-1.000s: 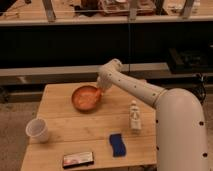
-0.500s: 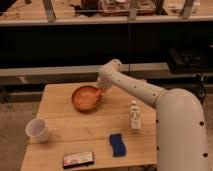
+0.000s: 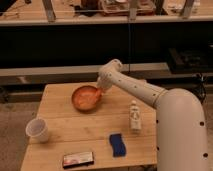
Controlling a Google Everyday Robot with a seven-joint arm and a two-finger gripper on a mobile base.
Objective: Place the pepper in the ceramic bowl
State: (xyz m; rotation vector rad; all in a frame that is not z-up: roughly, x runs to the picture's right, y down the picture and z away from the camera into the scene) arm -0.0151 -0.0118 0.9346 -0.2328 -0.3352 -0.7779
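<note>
The ceramic bowl [image 3: 86, 98], round, shallow and orange-brown, sits on the wooden table [image 3: 65, 125] at its back middle. My gripper [image 3: 99, 90] hangs at the end of the white arm, just over the bowl's right rim. A small orange-red patch at the gripper's tip, over the rim, may be the pepper [image 3: 97, 93]. It is close to the bowl's colour and I cannot tell it apart for sure. I cannot tell whether it is held or lies in the bowl.
A white cup [image 3: 38, 129] stands at the table's left front. A blue sponge [image 3: 117, 144] and a flat dark packet [image 3: 78, 159] lie near the front edge. A small white bottle [image 3: 134, 116] stands at the right. A dark counter with shelves runs behind the table.
</note>
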